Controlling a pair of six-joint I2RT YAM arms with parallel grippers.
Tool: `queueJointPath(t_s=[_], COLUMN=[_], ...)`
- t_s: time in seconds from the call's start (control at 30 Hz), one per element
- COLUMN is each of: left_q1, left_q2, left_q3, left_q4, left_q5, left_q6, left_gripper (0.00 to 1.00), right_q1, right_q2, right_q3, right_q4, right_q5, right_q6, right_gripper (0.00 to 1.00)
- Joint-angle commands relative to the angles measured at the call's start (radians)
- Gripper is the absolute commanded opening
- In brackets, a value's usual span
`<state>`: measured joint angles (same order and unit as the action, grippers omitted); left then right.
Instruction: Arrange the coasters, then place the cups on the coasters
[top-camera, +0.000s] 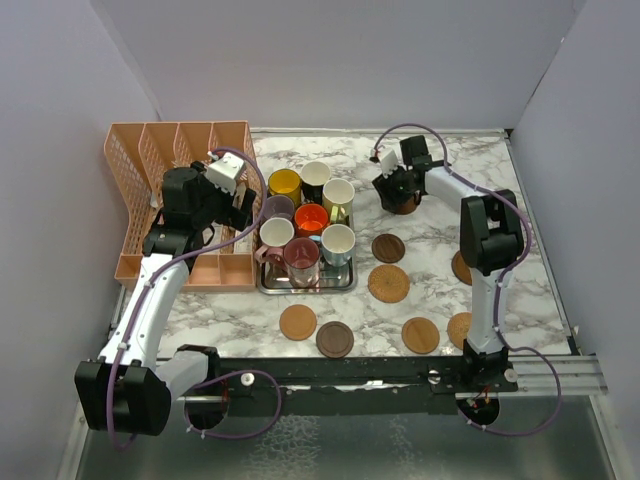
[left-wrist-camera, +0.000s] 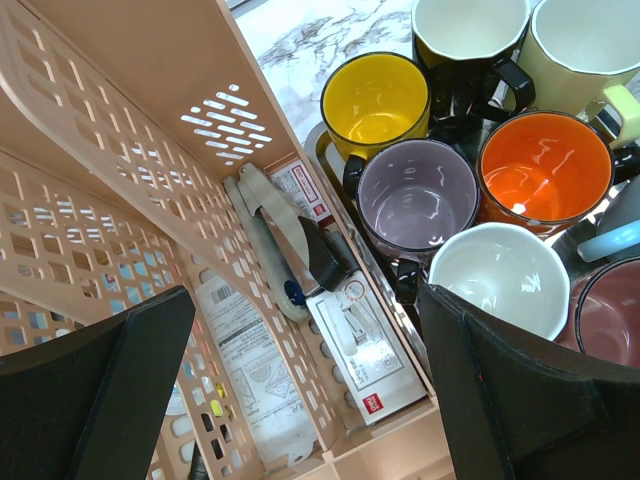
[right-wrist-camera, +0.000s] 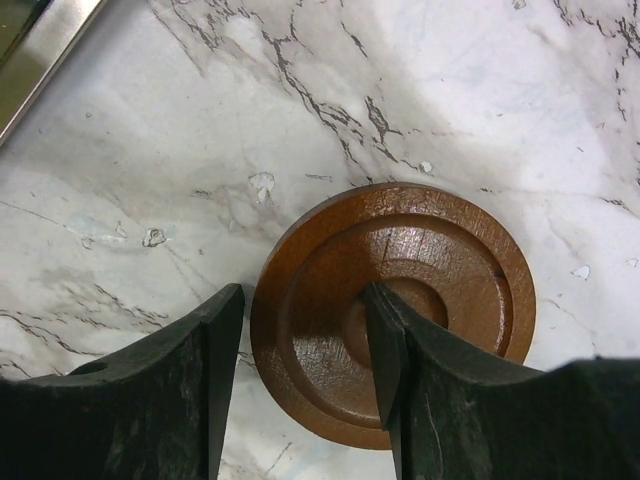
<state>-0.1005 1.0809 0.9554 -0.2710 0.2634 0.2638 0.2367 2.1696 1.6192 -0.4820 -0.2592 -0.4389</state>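
Packet labels (left-wrist-camera: 360, 345) in the basket (left-wrist-camera: 120, 130) beside the cups (left-wrist-camera: 415, 195) (print illegible).

We log: left arm bent at elbow, left gripper (left-wrist-camera: 305, 295) angled downward, jaws fully apart. Right arm extended far forward, right gripper (right-wrist-camera: 303, 297) pointing down, jaws partway apart.

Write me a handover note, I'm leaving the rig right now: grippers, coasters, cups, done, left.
Left gripper: open, empty, above where the basket meets the tray.
Right gripper: straddles the rim of a brown coaster flat on the table, far right; grip unclear.
Cups: all eight on the tray.
Other seven coasters: loose on the table, near and right of the tray.
Done: no cup on a coaster yet.
Left: finish arranging coasters, then place all eight cups.
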Motion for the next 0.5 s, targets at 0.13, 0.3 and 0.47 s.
queueJointPath(t_s=[0.13,0.3,0.47], left_q1=[-0.008,-0.010,-0.011], left_q2=[-0.008,-0.012,-0.018], left_q3=[0.023,0.008,0.002], left_q4=[-0.005,0.001,0.000], left_q5=[0.032,0.033,0.030], left_q6=[0.001,0.006,0.012], left_gripper=[0.99,0.99,0.99], right_q1=[-0.005,-0.033,-0.079], right_q2=[-0.114,-0.211,-0.329], right_q3=[-0.037,-0.060,-0.159], right_q4=[0.026,0.007,-0.044], right_q5=[0.024,0.029,0.028], right_q6=[0.029,0.025,0.016], right_gripper=[0.66,0.69,0.69])
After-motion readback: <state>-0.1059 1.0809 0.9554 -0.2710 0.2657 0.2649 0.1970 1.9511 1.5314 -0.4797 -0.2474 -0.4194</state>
